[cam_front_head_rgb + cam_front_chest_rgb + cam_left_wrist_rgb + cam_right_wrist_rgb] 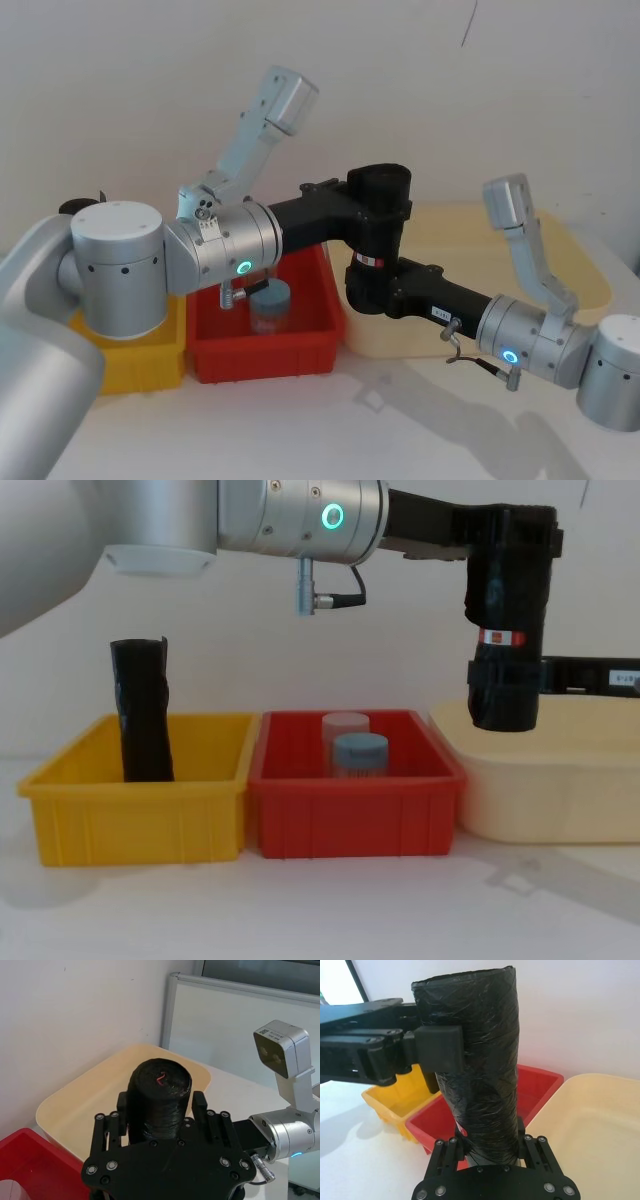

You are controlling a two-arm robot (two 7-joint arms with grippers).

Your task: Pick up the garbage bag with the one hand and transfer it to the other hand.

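**A:** Item 1, the garbage bag (503,600): where is it?
**B:** Upright and off the table, in the air above the seam between the red bin (355,815) and the cream tray (550,805). Its red-and-white label band (503,637) sits roughly at mid-height.
**A:** What holds it?
**B:** Both pincers. The left gripper (162,1105) is clamped across the upper part, pads flat on either side. The right gripper (487,1132) closes on the lower part, just under the band, its fingers hugging the roll.
**A:** Risks from here?
**B:** By judgement: if the left lets go before the right's grip is firm, the slick plastic may slide through and drop into the tray or bin. If either arm pulls away while both are clamped, the roll could twist or its film tear.
**A:** Arm poses?
**B:** The left forearm reaches level from the left, high over the red bin. The right forearm comes in from the right, lower, over the tray. The plain black roll (142,715) stands well apart in the yellow bin (140,820)
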